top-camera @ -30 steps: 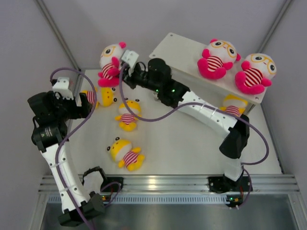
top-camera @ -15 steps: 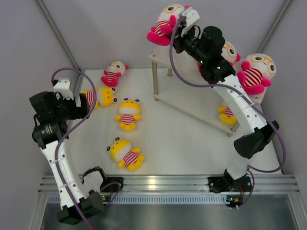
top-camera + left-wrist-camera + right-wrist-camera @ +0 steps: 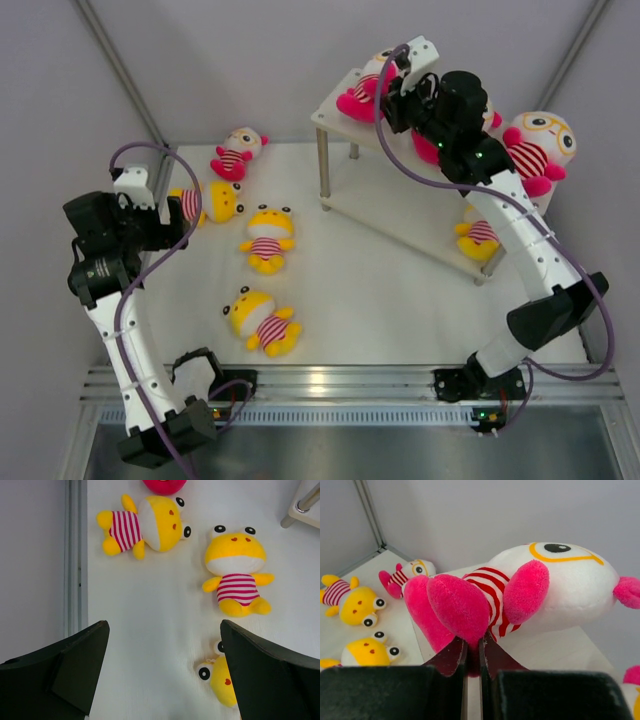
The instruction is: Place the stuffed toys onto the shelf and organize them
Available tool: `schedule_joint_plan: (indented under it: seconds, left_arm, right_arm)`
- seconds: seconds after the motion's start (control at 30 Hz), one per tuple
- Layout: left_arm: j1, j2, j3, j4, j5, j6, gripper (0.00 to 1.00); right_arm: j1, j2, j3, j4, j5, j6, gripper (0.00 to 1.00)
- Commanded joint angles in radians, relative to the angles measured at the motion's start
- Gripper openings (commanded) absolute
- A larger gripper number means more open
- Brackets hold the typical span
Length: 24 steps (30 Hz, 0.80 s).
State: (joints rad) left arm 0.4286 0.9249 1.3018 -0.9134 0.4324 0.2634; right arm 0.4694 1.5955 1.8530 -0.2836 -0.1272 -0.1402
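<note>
Four toys lie loose on the table (image 3: 390, 300): three yellow ones (image 3: 267, 238) and a pink one (image 3: 236, 154) toward the back left. The step in hand is placing a pink doll on the top tier. The right gripper (image 3: 472, 657) has its fingers pinched narrow on a pink leg of the held doll (image 3: 545, 592), which lies tilted on its back over the left end of the shelf (image 3: 395, 205). From the wrist view its body looks to be touching the top board or just above it; I cannot tell which. At the right end of that board sits a pink doll (image 3: 535, 150). Another seems to sit beside it, mostly hidden behind the arm. A yellow doll (image 3: 478, 232) is on the lower tier, at the right end. The left gripper (image 3: 165, 675) hangs over the table with fingers wide apart and nothing between them.

Next, I judge, the held doll should be set upright, facing front like its neighbour, before the fingers let go. Released as it lies, it could roll off the board's left edge. After that comes the pink one on the table, then the yellow ones for the lower tier.
</note>
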Motion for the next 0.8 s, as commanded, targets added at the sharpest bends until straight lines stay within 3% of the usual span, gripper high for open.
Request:
schedule_joint_plan:
  seconds: [0.0,0.17,0.2,0.23,0.27,0.33,0.43,0.77]
  left_arm:
    - [-0.004,-0.017,-0.006,0.001,0.017,0.005,0.99]
    - [-0.007,-0.017,-0.006,0.002,0.017,0.01,0.99]
    - [-0.008,-0.018,-0.006,0.001,0.019,0.011,0.99]
    - [-0.008,-0.018,-0.006,0.001,0.023,0.011,0.99]
    - [-0.008,-0.018,-0.007,0.002,0.026,0.011,0.99]
    - [-0.008,-0.018,-0.007,0.001,0.035,0.011,0.99]
    - [-0.008,-0.018,-0.007,-0.001,0.037,0.013,0.99]
    - [-0.01,-0.023,-0.01,-0.002,0.051,0.016,0.99]
  right_arm:
    - [-0.023,-0.092,-0.037,0.018,0.052,0.019,0.0]
    - [-0.063,-0.157,-0.098,0.018,0.037,0.05,0.0]
    - [-0.067,-0.158,-0.1,0.008,0.011,0.048,0.07]
    - [-0.072,-0.158,-0.094,-0.006,0.002,0.039,0.36]
    - [-0.072,-0.158,-0.087,-0.032,-0.005,0.033,0.51]
    - [-0.075,-0.166,-0.068,-0.048,-0.008,0.019,0.7]
    - [-0.075,-0.174,-0.017,-0.078,-0.006,-0.002,0.76]
    - [-0.075,-0.132,0.112,-0.132,-0.029,-0.085,0.8]
